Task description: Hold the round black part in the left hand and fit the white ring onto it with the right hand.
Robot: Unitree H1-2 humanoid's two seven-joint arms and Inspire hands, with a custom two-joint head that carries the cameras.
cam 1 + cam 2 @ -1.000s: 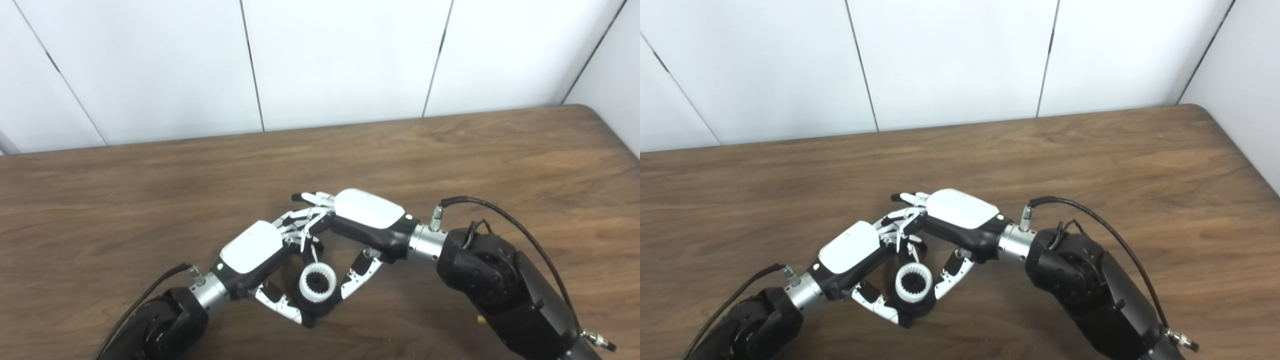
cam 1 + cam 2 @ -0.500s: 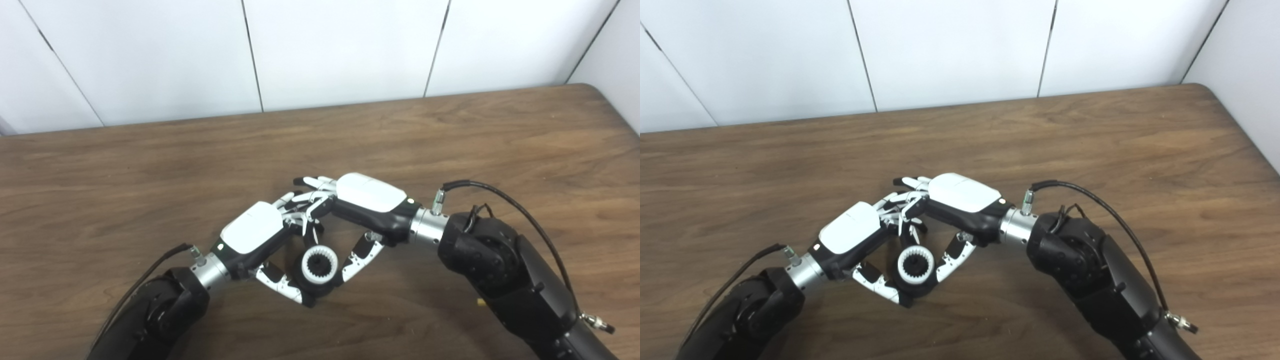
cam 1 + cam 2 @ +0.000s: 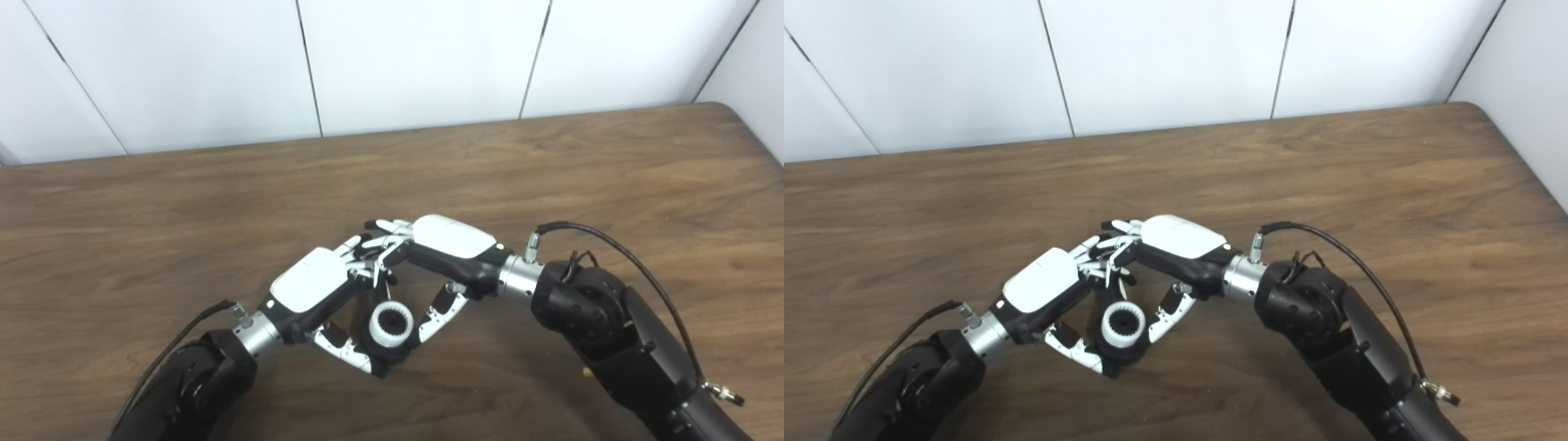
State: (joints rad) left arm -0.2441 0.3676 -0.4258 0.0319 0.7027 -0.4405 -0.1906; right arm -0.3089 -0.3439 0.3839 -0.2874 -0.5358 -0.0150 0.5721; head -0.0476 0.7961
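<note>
A white toothed ring (image 3: 392, 323) sits on top of the round black part (image 3: 392, 354), low over the table near its front middle. My left hand (image 3: 309, 285) grips the black part, with its thumb under the lower left and its fingers curled over the far side. My right hand (image 3: 450, 239) comes in from the right, its thumb pressing the ring's right side and its fingers bent over the far side, interlaced with the left fingers. Most of the black part is hidden by the ring and both thumbs.
The brown wooden table (image 3: 551, 171) stretches out on all sides of the hands. A white panelled wall (image 3: 416, 55) stands behind its far edge. The table's right corner (image 3: 729, 107) is rounded. A black cable (image 3: 618, 251) loops over my right wrist.
The camera tilted down early on, shifting the whole picture. Since then my right forearm has edged slightly left, and the ring and both hands stay together in place.
</note>
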